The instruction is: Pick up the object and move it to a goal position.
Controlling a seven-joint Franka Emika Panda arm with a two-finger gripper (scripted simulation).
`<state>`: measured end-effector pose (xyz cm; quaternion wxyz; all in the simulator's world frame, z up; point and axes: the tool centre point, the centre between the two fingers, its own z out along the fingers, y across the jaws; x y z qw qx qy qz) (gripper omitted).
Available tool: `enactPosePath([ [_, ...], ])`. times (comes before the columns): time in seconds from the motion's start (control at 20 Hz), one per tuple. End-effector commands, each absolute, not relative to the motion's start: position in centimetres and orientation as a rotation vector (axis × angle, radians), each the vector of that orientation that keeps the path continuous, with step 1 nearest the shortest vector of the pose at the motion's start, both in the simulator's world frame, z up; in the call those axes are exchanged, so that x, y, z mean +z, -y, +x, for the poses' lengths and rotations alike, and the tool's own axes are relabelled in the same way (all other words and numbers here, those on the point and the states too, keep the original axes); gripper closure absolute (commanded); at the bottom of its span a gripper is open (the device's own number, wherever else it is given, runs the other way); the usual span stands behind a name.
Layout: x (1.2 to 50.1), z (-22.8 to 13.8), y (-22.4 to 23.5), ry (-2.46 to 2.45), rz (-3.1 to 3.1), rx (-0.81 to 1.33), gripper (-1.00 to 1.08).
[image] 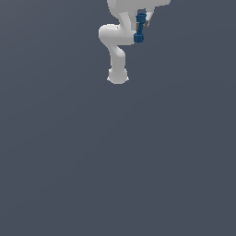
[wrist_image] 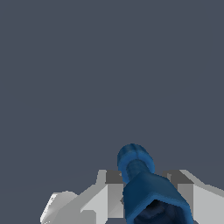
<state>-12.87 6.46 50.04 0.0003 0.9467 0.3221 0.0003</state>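
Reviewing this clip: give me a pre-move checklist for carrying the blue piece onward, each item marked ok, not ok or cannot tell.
1. Blue piece in the claw: ok, it sits between the fingers in the wrist view.
2. Piece lifted off the floor: ok, in the exterior view it hangs up beside the white arm.
3. Grip centred on the piece: cannot tell, one end juts out past the fingertips.
4. Goal position visible: not ok, no marker shows in either view.
5. Path free of obstacles: ok, only plain grey floor shows.
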Motion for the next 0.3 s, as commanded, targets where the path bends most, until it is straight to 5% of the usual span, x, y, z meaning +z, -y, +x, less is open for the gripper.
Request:
enactPosePath([
  [0.0, 50.73, -12.92, -6.69, -1.011, 2.974, 0.000, 1.08],
  [0.25, 51.17, -12.91, -6.86, -1.011, 2.974, 0.000, 1.08],
])
